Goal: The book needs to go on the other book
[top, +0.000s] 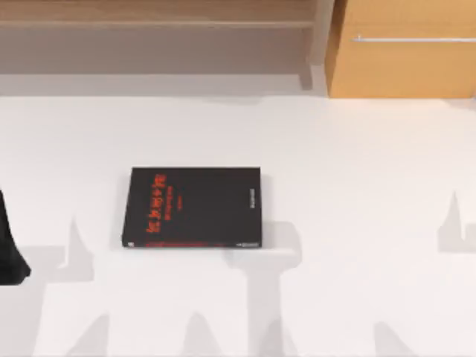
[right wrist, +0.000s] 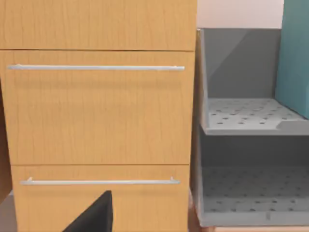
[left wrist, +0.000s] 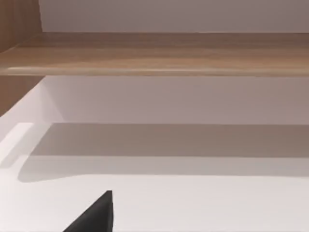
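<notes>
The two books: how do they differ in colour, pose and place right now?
The black book has red lettering; the teal book looks plain. The black book lies flat on the white table; the teal book stands upright against the grey rack, beside the wooden drawers. Shared size cannot be judged.

The other book (top: pixel 193 207) lies flat on the table (top: pixel 357 223), left of its centre, spine edge toward the near side. Behind the table, a shelf (top: pixel 156 26) runs along the left and a drawer cabinet (top: pixel 405 52) stands at the right. From my right wrist, a two-tier tray rack (right wrist: pixel 244 125) stands just beside that cabinet, the book (right wrist: pixel 295 58) upright against it. My left arm (top: pixel 11 249) sits at the table's left edge.
</notes>
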Controlling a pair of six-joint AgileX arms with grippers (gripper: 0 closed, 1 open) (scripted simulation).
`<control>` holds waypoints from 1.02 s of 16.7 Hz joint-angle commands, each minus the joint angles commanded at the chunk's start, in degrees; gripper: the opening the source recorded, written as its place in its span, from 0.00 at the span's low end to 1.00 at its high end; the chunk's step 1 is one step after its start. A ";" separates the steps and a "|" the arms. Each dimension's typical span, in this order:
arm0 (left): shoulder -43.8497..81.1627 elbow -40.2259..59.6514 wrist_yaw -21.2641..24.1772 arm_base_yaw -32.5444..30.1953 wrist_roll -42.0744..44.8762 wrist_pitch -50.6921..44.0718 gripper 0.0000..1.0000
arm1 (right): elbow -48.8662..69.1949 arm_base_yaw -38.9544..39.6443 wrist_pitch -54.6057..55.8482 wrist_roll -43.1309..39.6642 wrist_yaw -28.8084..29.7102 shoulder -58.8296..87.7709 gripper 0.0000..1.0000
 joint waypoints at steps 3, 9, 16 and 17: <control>0.00 0.00 0.00 0.00 0.00 0.00 1.00 | 11.48 -3.59 6.81 -0.20 -1.79 13.98 1.00; 0.00 0.00 0.00 0.00 0.00 0.00 1.00 | 37.28 -12.11 19.03 -0.48 -8.41 49.49 1.00; 0.00 0.00 0.00 0.00 0.00 0.00 1.00 | 63.54 -20.59 25.71 -0.50 -18.91 88.78 1.00; 0.00 0.00 0.00 0.00 0.00 0.00 1.00 | 66.08 -21.46 25.94 -0.47 -20.27 92.78 1.00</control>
